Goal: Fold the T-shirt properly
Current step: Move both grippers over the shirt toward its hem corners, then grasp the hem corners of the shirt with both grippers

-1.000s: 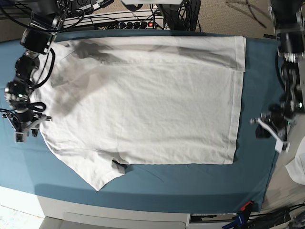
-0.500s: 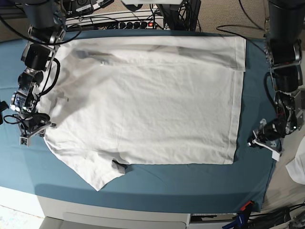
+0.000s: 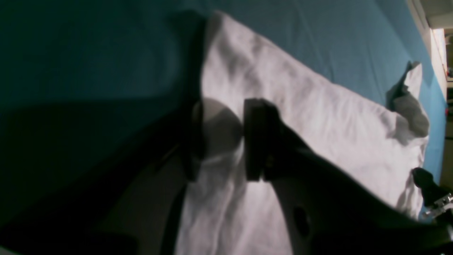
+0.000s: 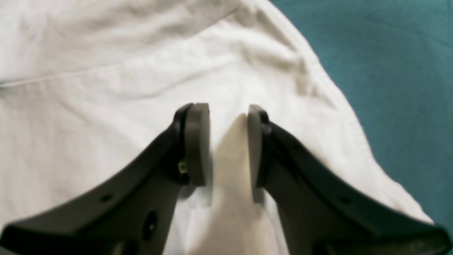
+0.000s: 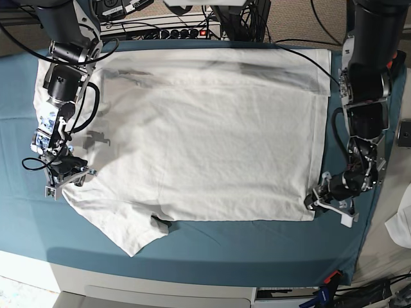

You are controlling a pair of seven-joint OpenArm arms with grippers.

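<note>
The white T-shirt (image 5: 205, 135) lies spread flat on the teal table cloth (image 5: 212, 247), one sleeve (image 5: 131, 237) pointing to the front left. My right gripper (image 5: 64, 181) is at the shirt's left edge near that sleeve. In the right wrist view it (image 4: 223, 145) hangs open just over the T-shirt (image 4: 88, 106), fabric showing in the gap. My left gripper (image 5: 324, 200) is at the shirt's front right hem corner. The left wrist view shows it (image 3: 223, 138) open, jaws either side of the T-shirt (image 3: 318, 117) edge.
A power strip and cables (image 5: 180, 32) run along the table's back edge. A small white cloth (image 5: 401, 228) shows at the right border. The table's pale front edge (image 5: 128, 282) lies below the teal cloth.
Both arms have come inward onto the shirt: the right gripper to its left edge, the left gripper to the front right hem corner. The left jaws have widened.
</note>
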